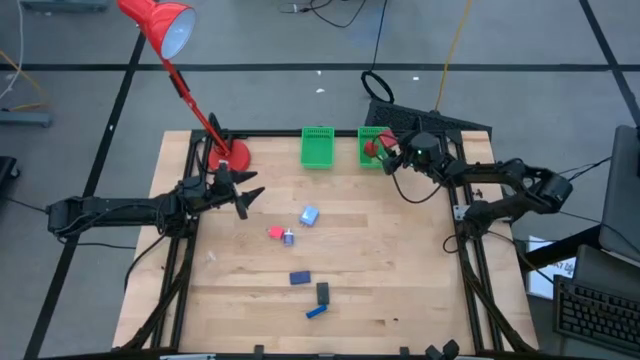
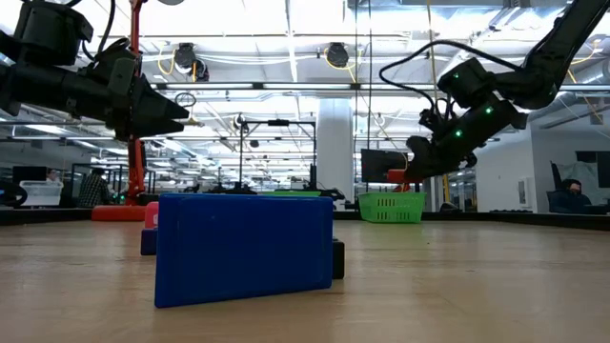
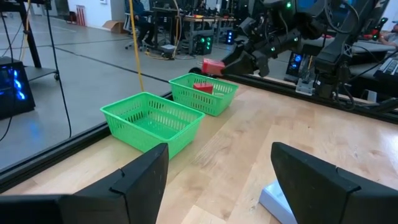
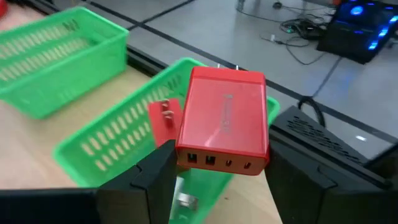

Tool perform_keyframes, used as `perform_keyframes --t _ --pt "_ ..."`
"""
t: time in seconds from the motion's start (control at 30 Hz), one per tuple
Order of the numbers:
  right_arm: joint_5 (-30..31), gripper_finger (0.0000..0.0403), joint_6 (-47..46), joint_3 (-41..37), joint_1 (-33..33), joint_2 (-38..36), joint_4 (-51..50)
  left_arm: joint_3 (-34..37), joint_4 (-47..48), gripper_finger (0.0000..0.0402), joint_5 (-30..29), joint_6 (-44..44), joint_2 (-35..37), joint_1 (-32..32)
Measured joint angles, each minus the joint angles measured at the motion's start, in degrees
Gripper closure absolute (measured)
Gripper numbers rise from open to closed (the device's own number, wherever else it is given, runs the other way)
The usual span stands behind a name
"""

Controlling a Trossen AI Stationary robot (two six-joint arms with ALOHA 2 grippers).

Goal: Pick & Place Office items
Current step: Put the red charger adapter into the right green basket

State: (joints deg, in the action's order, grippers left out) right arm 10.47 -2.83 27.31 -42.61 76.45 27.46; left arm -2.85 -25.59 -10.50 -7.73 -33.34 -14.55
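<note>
Red block (image 4: 224,121); green mesh baskets (image 1: 317,146); red lamp (image 1: 160,25); pale blue cube (image 1: 309,215); tan wood table (image 1: 400,270).

Right gripper (image 4: 214,180) clamped on the red block, left gripper (image 3: 217,180) spread, both raised.

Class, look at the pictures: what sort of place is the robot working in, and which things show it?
Probably a robotics lab or workshop hall: a wooden table framed in black rails, loose cables on the grey floor, and rows of workbenches under strip lights behind.

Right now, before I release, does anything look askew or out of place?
Nothing looks spilled or damaged. The right gripper holds a red charger block over the right green basket, which already contains another red block. The left gripper hangs open and empty.
</note>
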Motion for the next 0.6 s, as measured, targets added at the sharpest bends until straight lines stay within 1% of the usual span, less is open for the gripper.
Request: perform_keyframes --t 0.23,0.6 --pt "1.7 0.0202 1.1 0.0 0.0 0.4 0.2 0.0 0.0 0.0106 0.0 0.0 0.0 0.0" --pt "1.7 0.0202 4.2 0.0 0.0 1.4 1.4 0.0 0.0 0.0127 0.0 0.0 0.0 0.0"
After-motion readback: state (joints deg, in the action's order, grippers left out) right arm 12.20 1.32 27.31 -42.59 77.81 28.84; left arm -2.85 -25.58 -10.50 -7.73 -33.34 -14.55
